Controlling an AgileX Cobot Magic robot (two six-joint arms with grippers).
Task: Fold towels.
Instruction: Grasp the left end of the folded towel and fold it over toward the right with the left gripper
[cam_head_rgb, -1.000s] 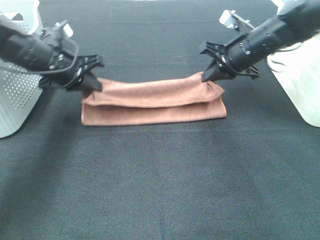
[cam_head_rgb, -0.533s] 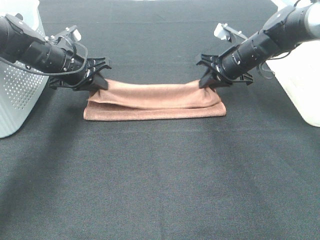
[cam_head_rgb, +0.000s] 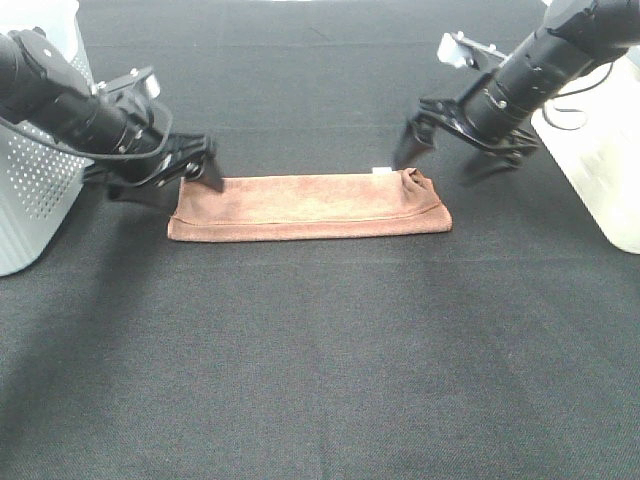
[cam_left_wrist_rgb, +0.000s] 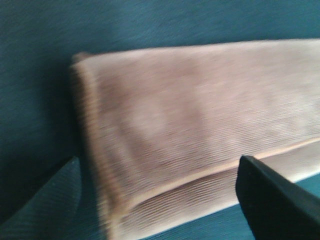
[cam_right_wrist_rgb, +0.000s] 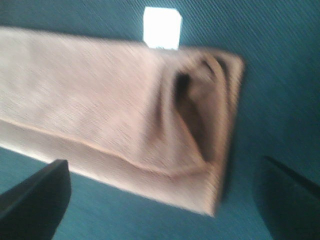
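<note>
A reddish-brown towel (cam_head_rgb: 308, 206) lies flat on a black table (cam_head_rgb: 320, 360), folded into a long, narrow strip that runs from left to right across the middle of the high view. A stitched hem runs along its length. A small white tag (cam_head_rgb: 381, 171) sticks out from the far edge near the right end, and that end is puckered into a loose pocket of cloth, seen close up in the right wrist view, where the tag (cam_right_wrist_rgb: 161, 27) shows bright against the table. The left gripper (cam_head_rgb: 165, 185) hovers at the towel's left end with its jaws spread wide, holding nothing. In the left wrist view one dark finger (cam_left_wrist_rgb: 280, 205) shows just off the towel's (cam_left_wrist_rgb: 190, 130) edge. The right gripper (cam_head_rgb: 437, 168) hangs over the right end, also spread wide and empty. Its two fingers (cam_right_wrist_rgb: 35, 200) sit on either side of the cloth (cam_right_wrist_rgb: 100, 110) in the right wrist view, not touching it. A white perforated basket (cam_head_rgb: 35, 190) stands at the left edge and a white bin (cam_head_rgb: 600, 170) at the right.
</note>
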